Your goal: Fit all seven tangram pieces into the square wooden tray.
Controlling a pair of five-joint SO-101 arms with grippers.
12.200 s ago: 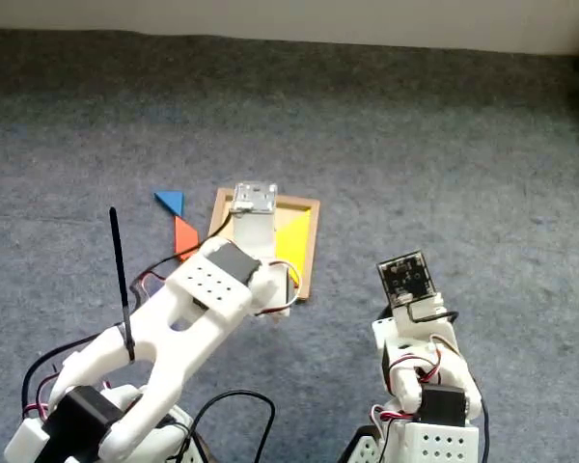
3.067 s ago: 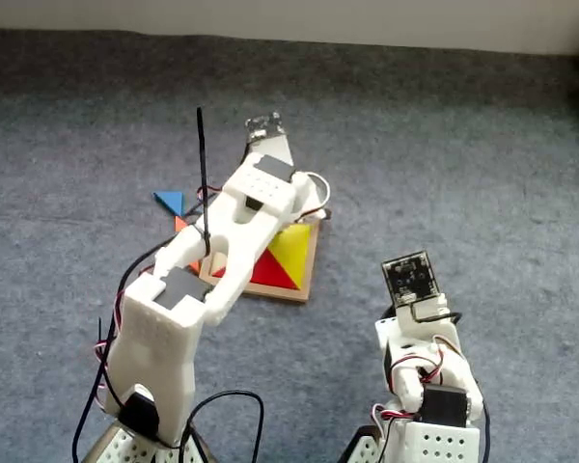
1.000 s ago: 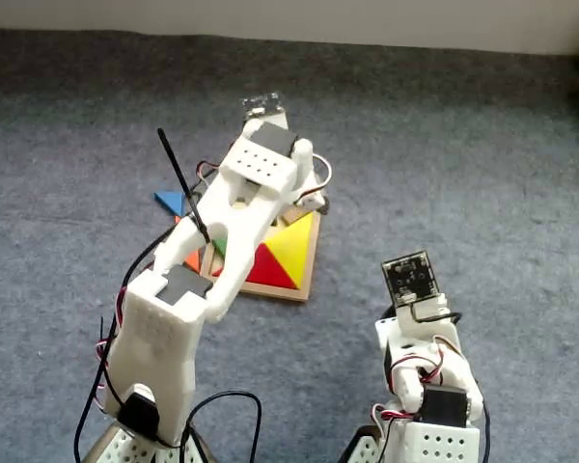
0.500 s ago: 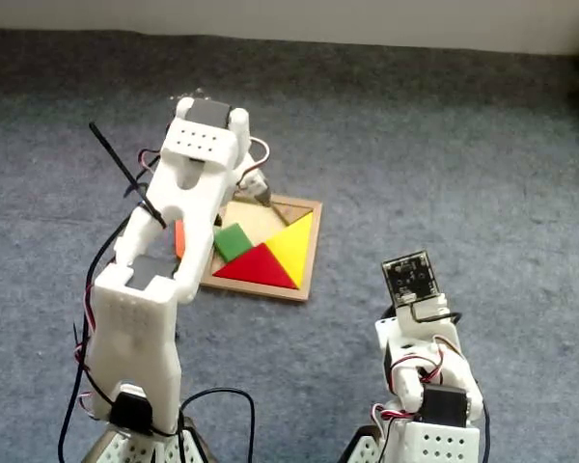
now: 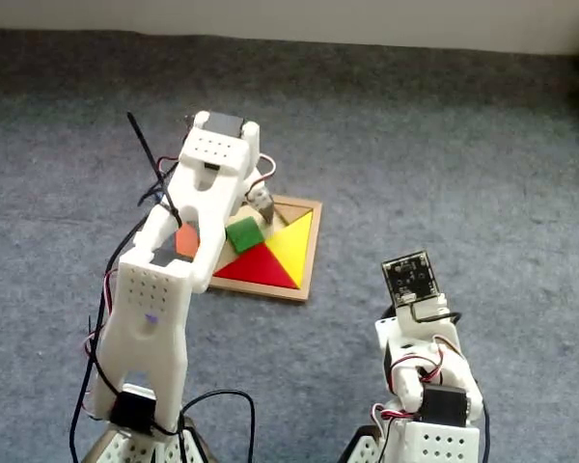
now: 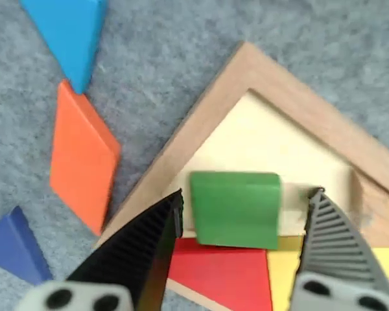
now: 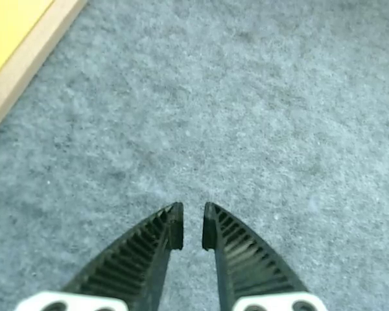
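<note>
Both arms (image 5: 154,318) are white plastic with black ribbed jaws.

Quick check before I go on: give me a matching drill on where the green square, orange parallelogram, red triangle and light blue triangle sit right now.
Pieces:
1. green square
2. orange parallelogram
3. red triangle
4. light blue triangle

Places:
A. on the carpet, alongside the outer frame of the tray
B. in the tray, along its lower frame edge in the high view
C. on the carpet, off the orange parallelogram's end, farther from the tray
D. in the tray, straddled by the open left gripper

Pairs: 1-D, 2-A, 3-B, 4-C.
</note>
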